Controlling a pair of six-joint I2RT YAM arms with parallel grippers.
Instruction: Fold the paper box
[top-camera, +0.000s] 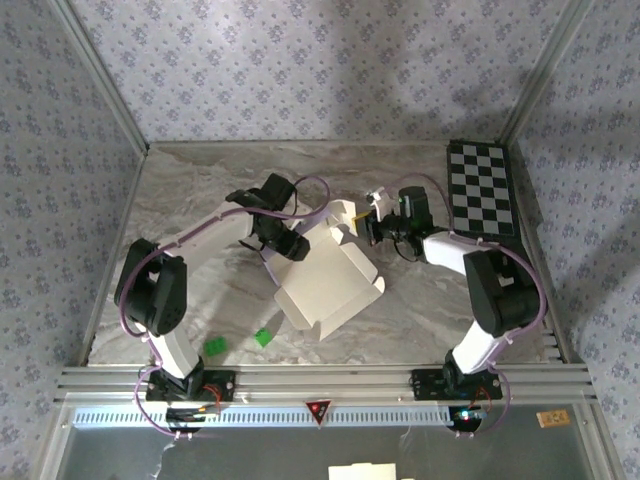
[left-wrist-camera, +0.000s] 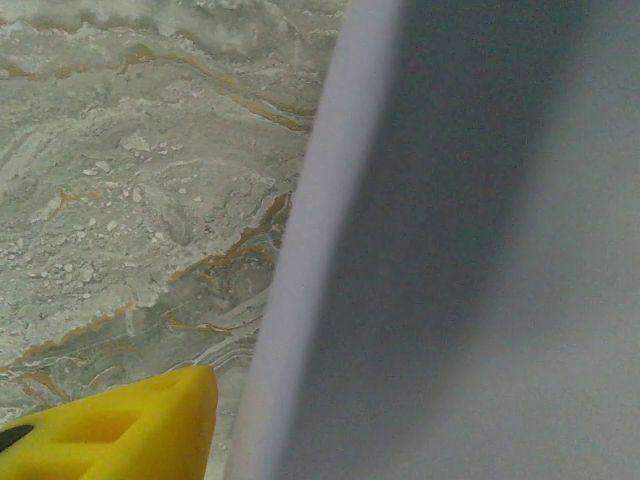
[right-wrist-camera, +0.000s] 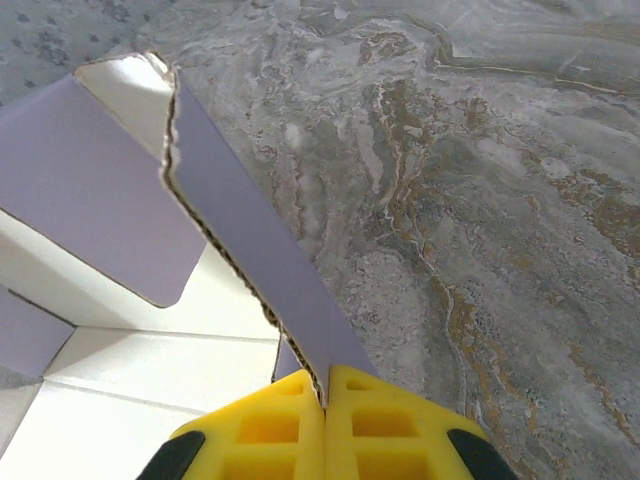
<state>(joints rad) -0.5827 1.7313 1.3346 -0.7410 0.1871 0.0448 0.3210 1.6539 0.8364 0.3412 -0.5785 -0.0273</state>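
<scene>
The half-folded paper box (top-camera: 330, 285) sits mid-way across the table (top-camera: 480, 300), white inside up, with the right gripper (right-wrist-camera: 325, 398) clamped tight on a lilac flap and the left gripper (top-camera: 297, 248) at its left wall, grip impossible to tell.

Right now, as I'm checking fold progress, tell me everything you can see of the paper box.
The paper box is thin cardboard, white inside, pale lilac on its flaps, half-formed: flat base, low walls raised, flaps loose. It lies skewed on the table. The right gripper pinches one upright flap with a ragged edge, jaws shut. The left gripper sits at its far-left corner beside a wall; whether it grips is unclear.
</scene>
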